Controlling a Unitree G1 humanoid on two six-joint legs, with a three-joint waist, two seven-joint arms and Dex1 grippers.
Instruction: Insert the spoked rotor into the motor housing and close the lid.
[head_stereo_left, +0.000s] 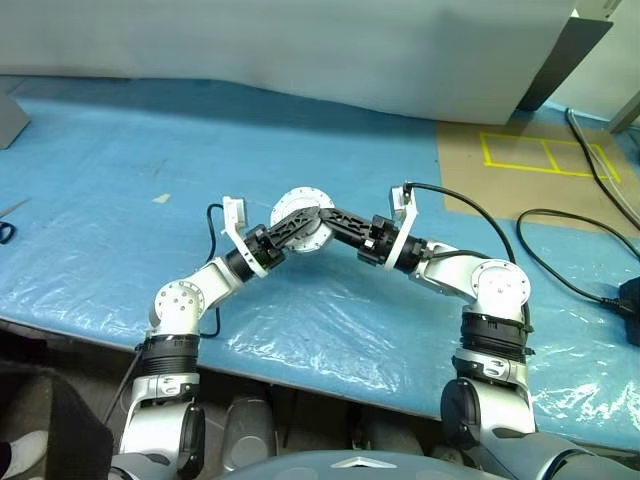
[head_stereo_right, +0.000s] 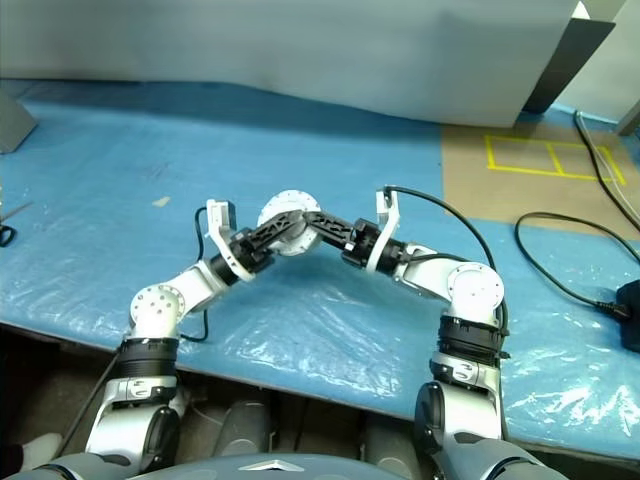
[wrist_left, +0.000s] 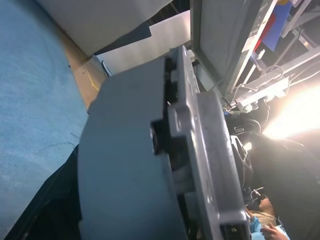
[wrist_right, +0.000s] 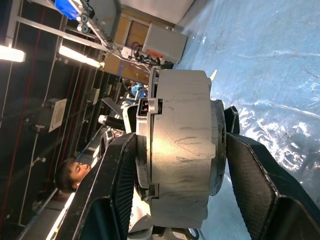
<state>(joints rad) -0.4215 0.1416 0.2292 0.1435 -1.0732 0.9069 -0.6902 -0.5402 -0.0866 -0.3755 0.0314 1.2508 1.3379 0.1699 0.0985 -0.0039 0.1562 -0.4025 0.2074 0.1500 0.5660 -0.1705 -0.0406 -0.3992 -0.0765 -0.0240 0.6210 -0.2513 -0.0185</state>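
Two grippers meet at the motor housing (wrist_right: 177, 150) — right gripper (wrist_right: 175, 165) clamps it, left gripper (head_stereo_left: 300, 222) spread — a bump could twist it loose.

A lab or workshop: blue plastic sheeting (head_stereo_left: 120, 180) over the table, yellow floor tape (head_stereo_left: 545, 155), loose cables (head_stereo_left: 570, 250), ceiling strip lights (wrist_right: 80, 55).

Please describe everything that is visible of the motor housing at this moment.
The motor housing is a squat, round can of silver-grey metal with faint dark scuffs on its side wall. A small rectangular latch sits on the wall at one rim. Its lid, a round plate with small holes, is closed against it. The housing is held above the blue table cover, its round face up, clamped between the two black fingers of the right gripper. The left gripper is right beside it.
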